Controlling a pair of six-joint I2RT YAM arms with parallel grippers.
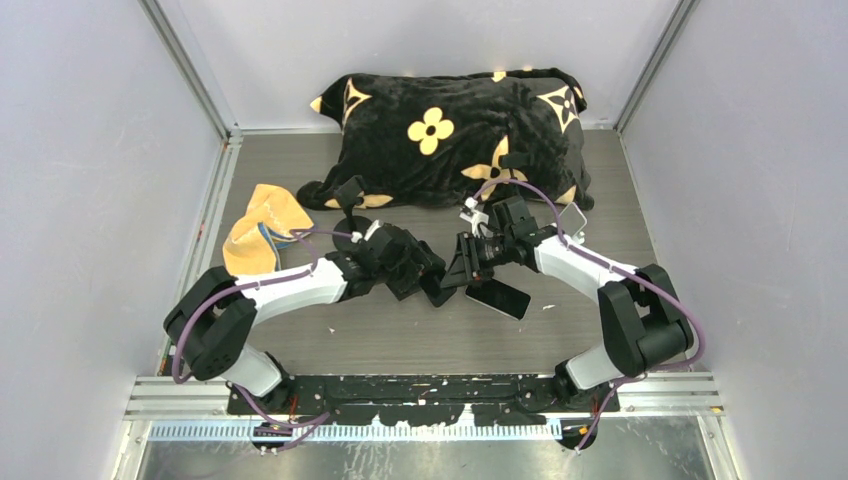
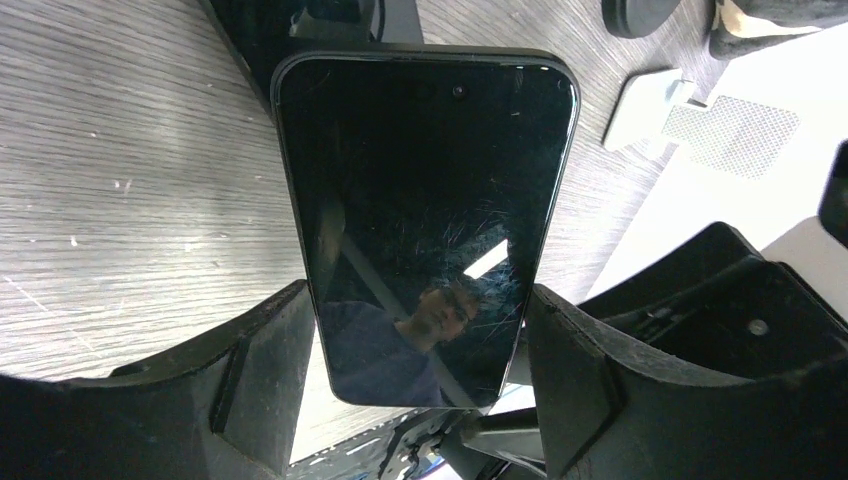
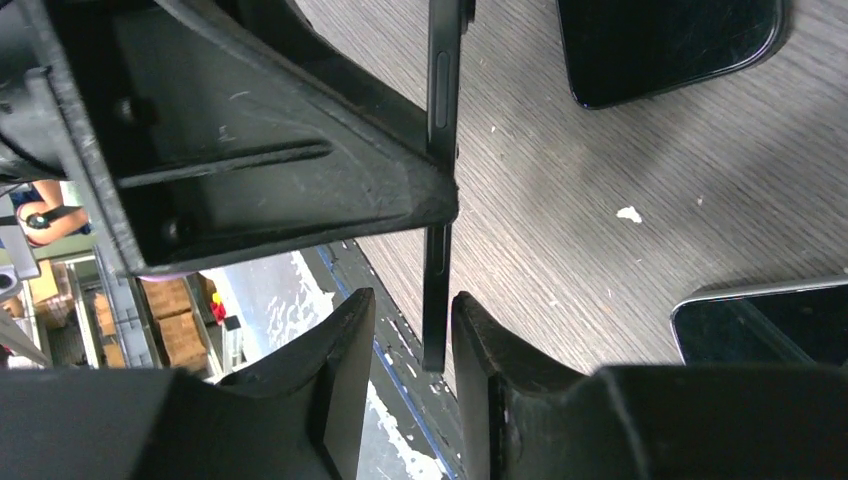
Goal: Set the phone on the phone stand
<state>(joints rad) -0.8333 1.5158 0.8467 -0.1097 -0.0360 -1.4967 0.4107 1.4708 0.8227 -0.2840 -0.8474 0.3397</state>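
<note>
Phone (image 2: pixel 425 200) was clamped in left gripper (image 2: pixel 420 310), mid-frame. Right gripper (image 3: pixel 412 310) stood narrowly apart around its edge. Placement on phone stand (image 1: pixel 572 217) was pending.

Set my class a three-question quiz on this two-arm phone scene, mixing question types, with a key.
1. True or false: the left claw grips the phone across its width.
2. The right claw has a finger on either side of the phone's: A) screen corners B) thin edge C) charging cable.
3. Fill in: the pillow is black with ___ flowers.
Key: 1 true; 2 B; 3 yellow.
</note>
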